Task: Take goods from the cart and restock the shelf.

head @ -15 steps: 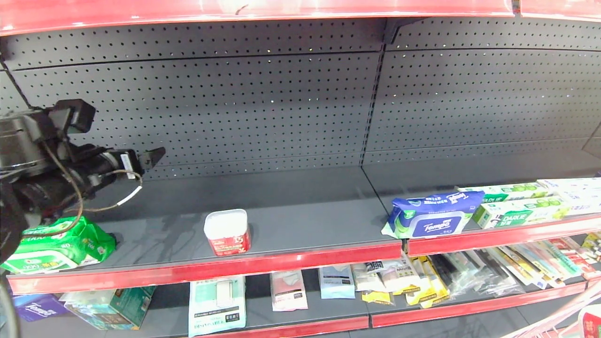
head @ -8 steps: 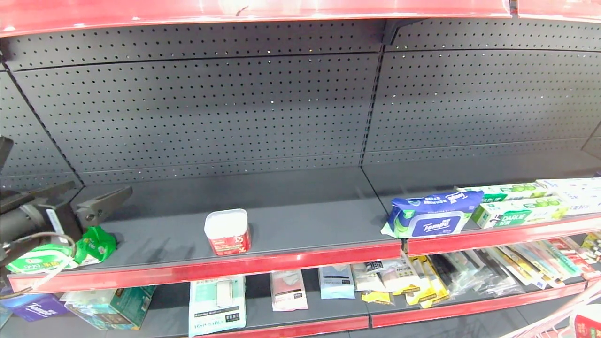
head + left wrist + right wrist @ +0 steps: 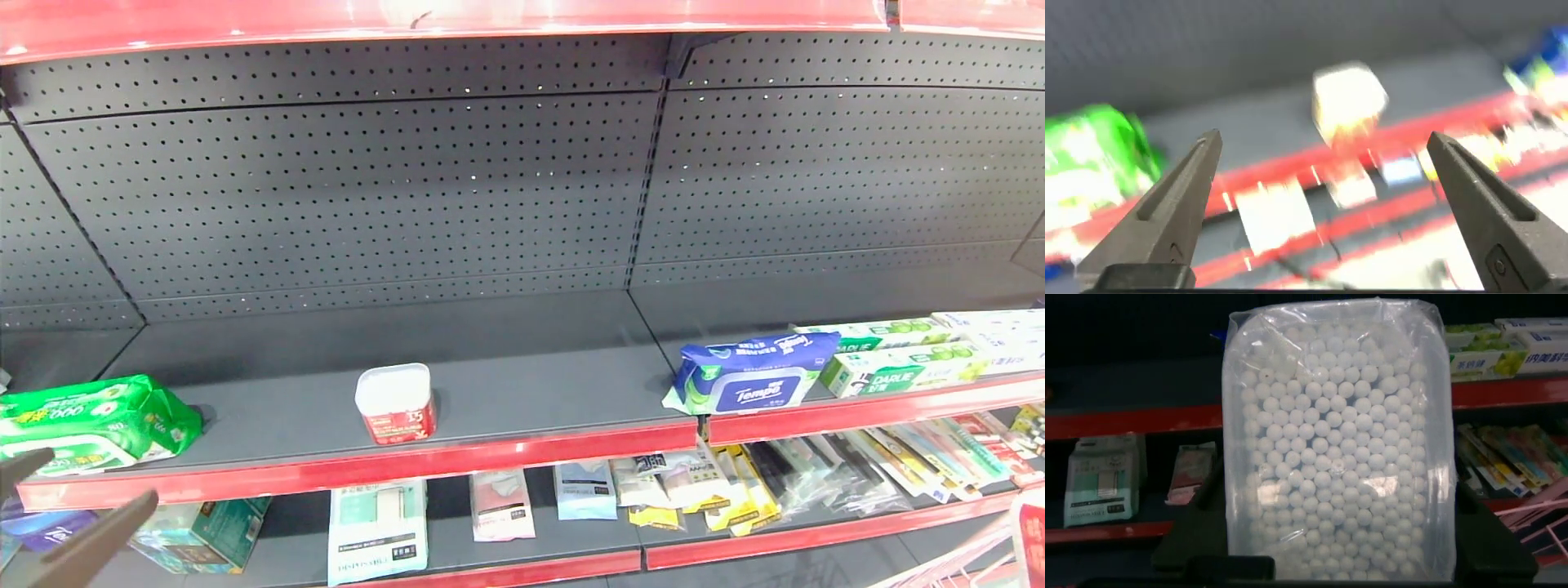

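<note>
Right wrist view has the right gripper (image 3: pixel 1339 513) with its fingers closed on the flanks of a clear tub of cotton swabs (image 3: pixel 1339 433), held upright before the shelf (image 3: pixel 522 384). The bag looks light, soft and slippery, so a gentle hold low on both sides seems safest. The left gripper (image 3: pixel 1324 140) hangs empty, fingers wide apart, and the grey shelf carries a white tub (image 3: pixel 394 402) and a blue pack (image 3: pixel 751 371) well apart, a perforated wall behind.

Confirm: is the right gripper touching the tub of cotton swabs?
Touching. The right wrist view shows the tub of cotton swabs standing between the fingers of the right gripper, with both its lower sides pressed against them.
</note>
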### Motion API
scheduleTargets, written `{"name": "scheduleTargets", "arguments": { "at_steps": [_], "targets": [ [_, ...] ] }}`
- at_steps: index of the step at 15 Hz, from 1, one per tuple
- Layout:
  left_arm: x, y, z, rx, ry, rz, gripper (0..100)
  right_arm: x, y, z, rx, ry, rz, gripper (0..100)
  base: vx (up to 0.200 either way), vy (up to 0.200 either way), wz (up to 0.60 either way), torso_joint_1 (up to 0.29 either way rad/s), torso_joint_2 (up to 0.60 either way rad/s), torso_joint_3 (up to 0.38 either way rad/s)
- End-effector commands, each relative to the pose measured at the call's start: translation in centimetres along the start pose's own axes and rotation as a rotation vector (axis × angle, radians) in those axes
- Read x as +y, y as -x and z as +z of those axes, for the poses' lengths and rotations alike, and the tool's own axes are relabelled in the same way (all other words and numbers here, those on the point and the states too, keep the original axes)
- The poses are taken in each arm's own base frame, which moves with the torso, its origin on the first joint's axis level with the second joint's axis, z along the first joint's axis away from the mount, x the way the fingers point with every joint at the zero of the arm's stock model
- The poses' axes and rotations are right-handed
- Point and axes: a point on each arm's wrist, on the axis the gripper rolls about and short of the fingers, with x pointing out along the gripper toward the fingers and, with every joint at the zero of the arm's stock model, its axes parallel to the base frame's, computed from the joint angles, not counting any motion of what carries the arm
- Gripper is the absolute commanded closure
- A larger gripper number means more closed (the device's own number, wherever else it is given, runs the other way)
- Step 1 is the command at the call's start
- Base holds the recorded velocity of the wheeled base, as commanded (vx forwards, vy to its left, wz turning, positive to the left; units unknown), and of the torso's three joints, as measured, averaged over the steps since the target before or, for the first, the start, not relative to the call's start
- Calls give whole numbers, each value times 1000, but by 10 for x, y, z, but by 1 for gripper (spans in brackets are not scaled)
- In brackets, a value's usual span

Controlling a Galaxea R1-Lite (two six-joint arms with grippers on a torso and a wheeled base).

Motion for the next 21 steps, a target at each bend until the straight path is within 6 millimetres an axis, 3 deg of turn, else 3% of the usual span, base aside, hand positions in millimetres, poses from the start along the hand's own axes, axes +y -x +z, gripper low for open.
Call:
{"name": "scheduleTargets", "arguments": {
  "at_steps": [1,3,6,10,13,21],
  "targets": [
    [-13,47,-36,-15,-105,-10,0,-7,-47,65,114,70,-7,100,0,0,0,0,0,0],
    [-13,58,-49,-44,-121,163,0,-11,-82,81,199,118,-7,100,0,0,0,0,0,0],
    [-16,71,-63,-105,-141,185,0,-4,-103,82,258,127,127,100,0,0,0,0,0,0],
    [-19,78,-95,-72,-170,183,0,-3,-134,87,315,145,151,100,0,0,0,0,0,0],
    [-18,76,-95,-83,-174,181,0,-3,-137,85,327,170,166,100,0,0,0,0,0,0],
    [-19,72,-95,-108,-112,254,0,-3,-142,85,336,168,179,100,0,0,600,4,1,0]
  ]
}}
